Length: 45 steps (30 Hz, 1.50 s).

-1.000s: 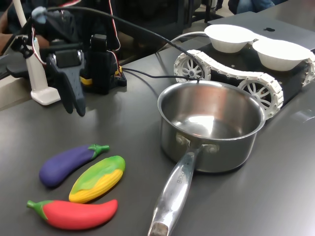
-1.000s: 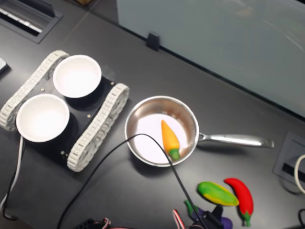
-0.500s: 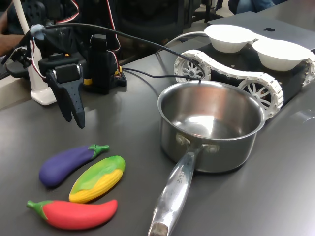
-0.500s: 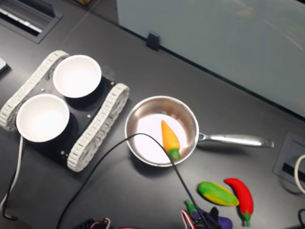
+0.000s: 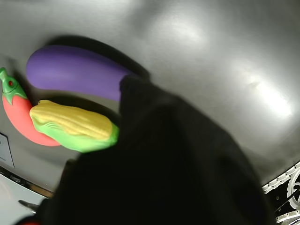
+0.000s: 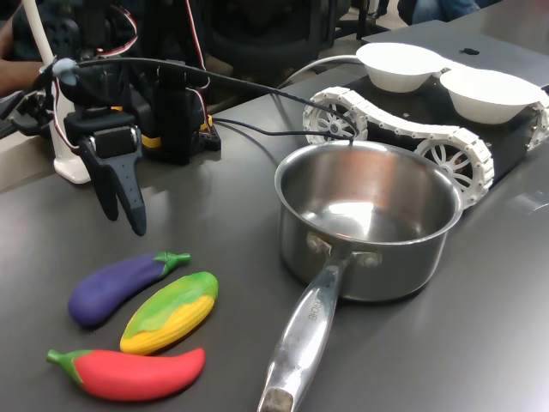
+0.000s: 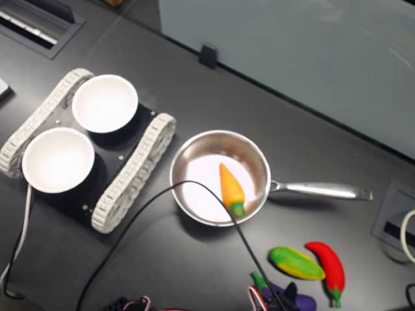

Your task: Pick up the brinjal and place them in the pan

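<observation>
- Three toy vegetables lie nearest on the bench (image 6: 480,343) in the first exterior view: chili (image 6: 129,373), corn (image 6: 170,311), then the brinjal (image 6: 116,285).
- Just beyond the brinjal hangs the tool (image 6: 123,215), tips pointing down, well apart, gripping nothing.
- Right of them stands the pan (image 6: 367,225), a carrot (image 7: 231,188) inside.
- Farthest, two bowls (image 6: 400,65).

A robot arm with a dark blue-grey plastic gripper (image 6: 122,206) ending in two long tapered fingers. Black motor blocks sit above it. Red, white and black cables (image 6: 206,77) run along it.
</observation>
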Tool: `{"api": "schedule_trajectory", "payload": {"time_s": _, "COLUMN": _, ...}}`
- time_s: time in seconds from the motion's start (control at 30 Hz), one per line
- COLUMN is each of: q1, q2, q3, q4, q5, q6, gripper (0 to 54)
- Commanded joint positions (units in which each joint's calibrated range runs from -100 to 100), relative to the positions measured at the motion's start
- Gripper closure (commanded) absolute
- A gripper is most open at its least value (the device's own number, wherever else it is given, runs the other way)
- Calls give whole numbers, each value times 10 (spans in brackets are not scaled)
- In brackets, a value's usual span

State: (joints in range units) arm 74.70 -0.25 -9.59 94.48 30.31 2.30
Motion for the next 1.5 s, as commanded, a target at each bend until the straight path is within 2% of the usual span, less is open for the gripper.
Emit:
{"api": "schedule_trajectory", "payload": {"time_s": 0.0, "q1": -10, "q2": -15, "q3": 2, "q4": -39, "q5": -2, "q6": 9, "gripper": 160}}
{"api": "schedule_trajectory", "payload": {"time_s": 0.23, "q1": -3, "q2": -8, "q3": 19, "q4": -62, "q5": 6, "q6": 11, "gripper": 166}}
{"api": "schedule_trajectory", "payload": {"time_s": 0.53, "q1": -4, "q2": 33, "q3": -11, "q4": -66, "q5": 5, "q6": 19, "gripper": 163}}
{"api": "schedule_trajectory", "payload": {"time_s": 0.7, "q1": -10, "q2": 64, "q3": -36, "q4": -66, "q5": 2, "q6": 34, "gripper": 163}}
{"api": "schedule_trajectory", "payload": {"time_s": 1.47, "q1": -19, "q2": 154, "q3": -116, "q4": -69, "q5": -4, "q6": 43, "gripper": 192}}
